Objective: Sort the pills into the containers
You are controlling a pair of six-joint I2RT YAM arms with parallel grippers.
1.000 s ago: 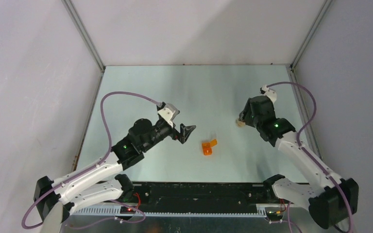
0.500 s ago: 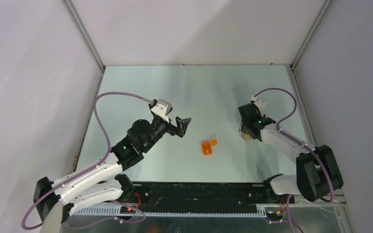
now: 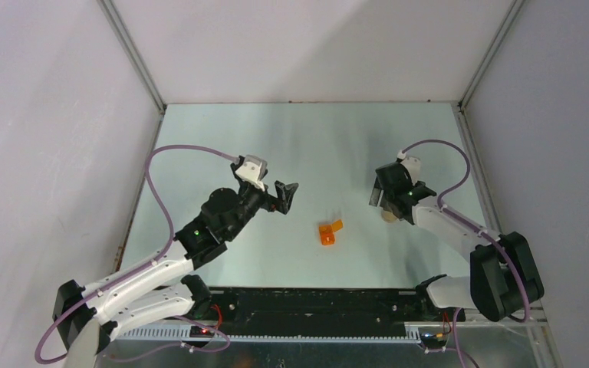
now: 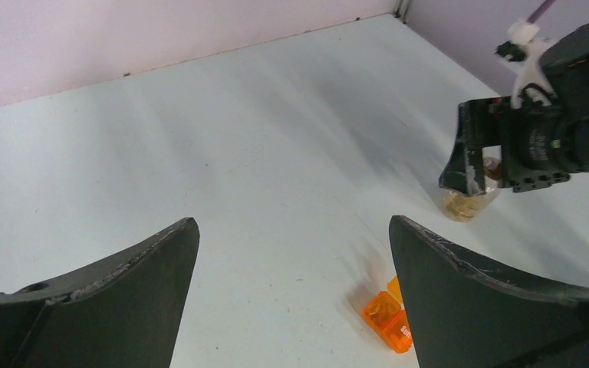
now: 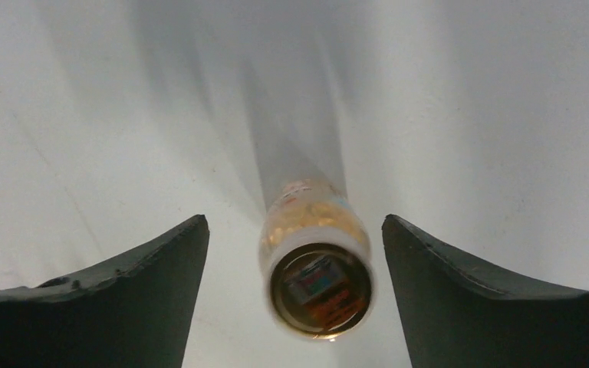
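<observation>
Now, right end effector (image 5: 293,226) agape over the pill bottle (image 5: 316,264); left end effector (image 4: 291,230) agape, aloft.

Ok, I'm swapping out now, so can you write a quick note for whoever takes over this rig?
Left gripper: open, empty, hovering left of the orange pill box.
Right gripper: open, above the pill bottle, a finger on either side, not touching it.
The bottle stands upright on the table with pills inside; the box lies mid-table, lid open.
Done: no sorted pills visible.
Left: grasp the bottle, move pills into the box.
</observation>
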